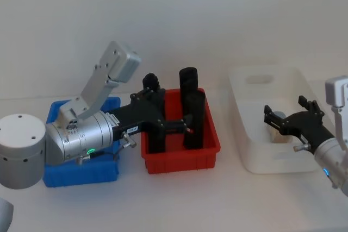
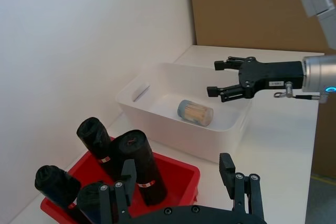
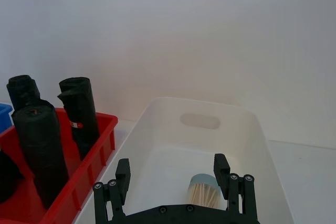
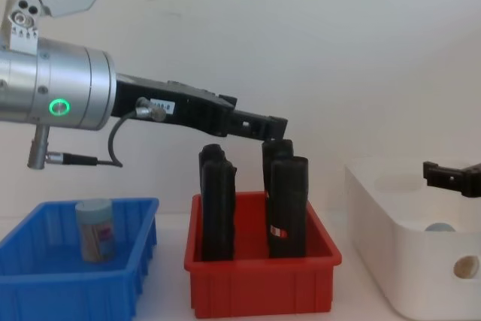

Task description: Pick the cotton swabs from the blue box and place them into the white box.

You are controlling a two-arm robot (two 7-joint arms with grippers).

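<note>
You have a red bin (image 1: 182, 161) at the middle of the white table (image 1: 179, 202). Four black rolls (image 2: 137, 161) stand upright in it, some with a small red label. A white wall (image 1: 228, 14) rises on the far side.

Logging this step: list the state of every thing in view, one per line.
White box: open-topped, one item inside.
Blue box: open-topped, one item seen inside.
White-box swab tub: lying on its side, ungripped.
Blue-box swab tub: upright, capped, ungripped.
Black rolls: standing in the red bin.
Left gripper: fingers open, empty, above the red bin.
Right gripper: fingers open, empty, above the white box.
</note>
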